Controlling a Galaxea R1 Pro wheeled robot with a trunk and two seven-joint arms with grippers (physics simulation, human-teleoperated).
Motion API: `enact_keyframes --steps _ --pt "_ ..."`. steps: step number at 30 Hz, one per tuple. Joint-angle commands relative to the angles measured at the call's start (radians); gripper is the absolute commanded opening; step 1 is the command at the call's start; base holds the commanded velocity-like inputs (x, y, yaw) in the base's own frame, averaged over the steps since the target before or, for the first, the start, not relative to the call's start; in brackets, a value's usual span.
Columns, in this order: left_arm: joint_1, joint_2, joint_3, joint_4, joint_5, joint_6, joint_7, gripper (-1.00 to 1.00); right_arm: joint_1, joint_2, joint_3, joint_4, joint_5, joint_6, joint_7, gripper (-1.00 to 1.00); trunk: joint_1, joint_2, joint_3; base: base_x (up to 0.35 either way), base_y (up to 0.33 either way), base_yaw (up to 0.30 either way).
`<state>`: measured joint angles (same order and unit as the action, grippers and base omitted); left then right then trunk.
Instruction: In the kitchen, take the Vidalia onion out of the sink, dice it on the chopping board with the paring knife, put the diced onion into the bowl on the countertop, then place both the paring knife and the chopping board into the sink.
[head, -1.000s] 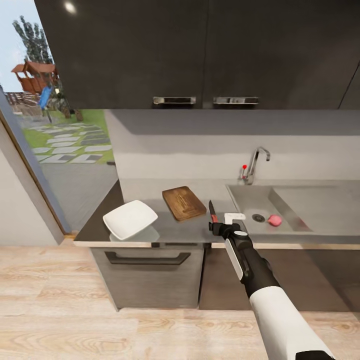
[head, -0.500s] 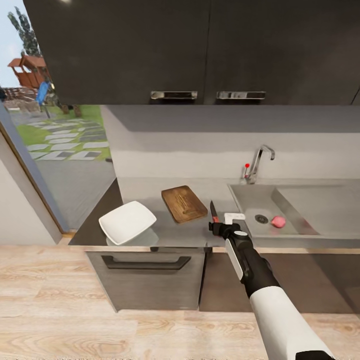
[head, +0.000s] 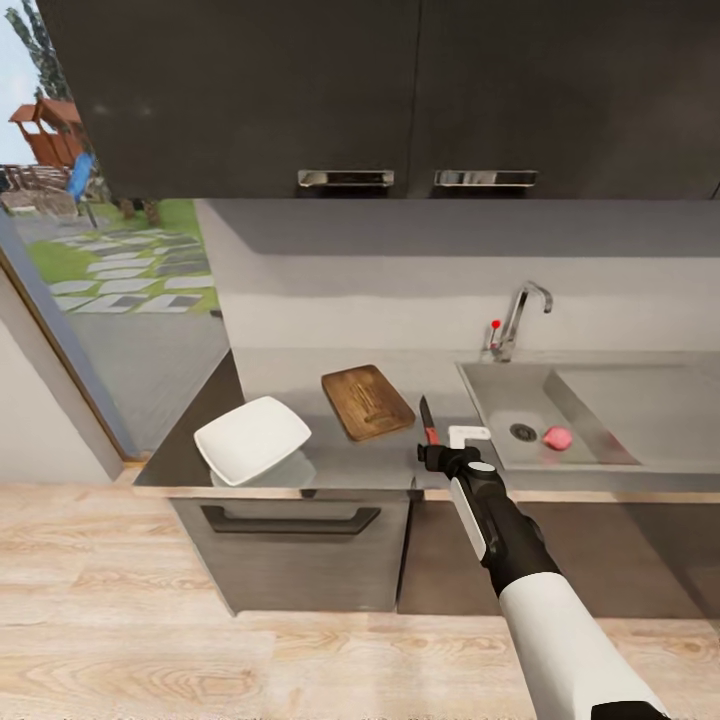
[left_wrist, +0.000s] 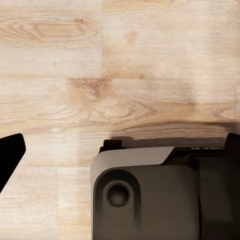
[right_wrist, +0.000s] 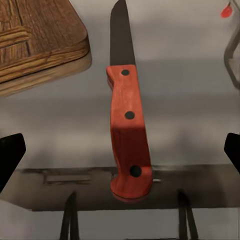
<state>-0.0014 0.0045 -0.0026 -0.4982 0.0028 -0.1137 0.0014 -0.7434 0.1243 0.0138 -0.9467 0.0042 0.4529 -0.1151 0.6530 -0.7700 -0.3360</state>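
A pinkish Vidalia onion (head: 557, 437) lies in the grey sink (head: 500, 395) beside the round drain. The paring knife (head: 427, 420) rests on the countertop (head: 290, 380) between the sink and the brown chopping board (head: 367, 401), blade pointing at the wall. The white bowl (head: 252, 438) sits left of the board near the front edge. My right gripper (head: 445, 447) hovers just in front of the knife. In the right wrist view the gripper (right_wrist: 120, 155) is open, its fingers wide on either side of the red handle (right_wrist: 129, 135), with the board corner (right_wrist: 40, 35) beside it. My left gripper (left_wrist: 120, 150) is open over the wooden floor.
A chrome tap (head: 520, 318) with a red knob stands behind the sink, and a drainboard (head: 650, 400) extends to its right. Dark wall cabinets (head: 400, 90) hang above the counter. A large window (head: 90, 250) is at the left. A dark drawer front (head: 290, 545) sits below the bowl.
The whole head view has shifted a little, so the counter and its things sit slightly differently in frame. My right arm keeps the same pose and nothing on the counter has moved.
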Motion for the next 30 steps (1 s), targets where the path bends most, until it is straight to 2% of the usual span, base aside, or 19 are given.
enact_keyframes --steps 1,17,30 --pt "0.000 0.000 0.000 0.000 0.000 -0.002 0.000 1.00 -0.001 0.000 0.001 -0.001 0.000 0.006 -0.005 1.00 0.000 -0.001 -0.003 0.020 -0.074 0.000" --pt "0.000 0.000 0.000 0.000 0.000 -0.003 0.000 1.00 -0.001 0.000 0.001 0.000 0.000 0.006 -0.005 1.00 0.000 -0.001 -0.028 0.055 -0.051 0.000" --pt "0.000 0.000 0.001 0.000 0.002 -0.003 0.000 1.00 -0.001 0.000 0.001 0.000 0.000 0.006 -0.003 1.00 0.000 -0.001 -0.030 0.000 0.026 0.000"
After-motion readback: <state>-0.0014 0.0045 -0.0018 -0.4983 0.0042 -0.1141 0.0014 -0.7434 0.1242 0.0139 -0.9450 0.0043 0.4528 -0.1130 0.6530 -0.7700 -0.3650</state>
